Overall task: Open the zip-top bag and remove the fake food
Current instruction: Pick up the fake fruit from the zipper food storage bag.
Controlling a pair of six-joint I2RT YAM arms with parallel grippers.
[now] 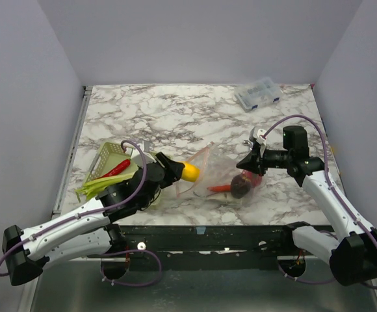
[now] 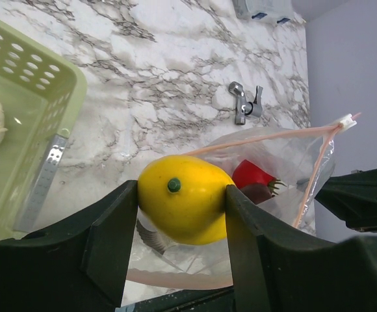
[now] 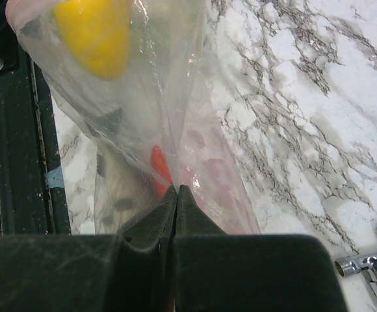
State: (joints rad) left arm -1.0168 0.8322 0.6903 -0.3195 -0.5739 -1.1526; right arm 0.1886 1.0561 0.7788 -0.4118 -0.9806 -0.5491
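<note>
No legible text or labels anywhere.

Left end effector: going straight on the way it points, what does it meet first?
Carrying the yellow piece, probably the zip-top bag, then the red round fruit inside it; depth is unclear.

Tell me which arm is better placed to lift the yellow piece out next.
Left. The left gripper clamps the yellow piece at the mouth of the zip-top bag, near the green basket. The right gripper is pinched shut on the bag's plastic, anchoring it.
</note>
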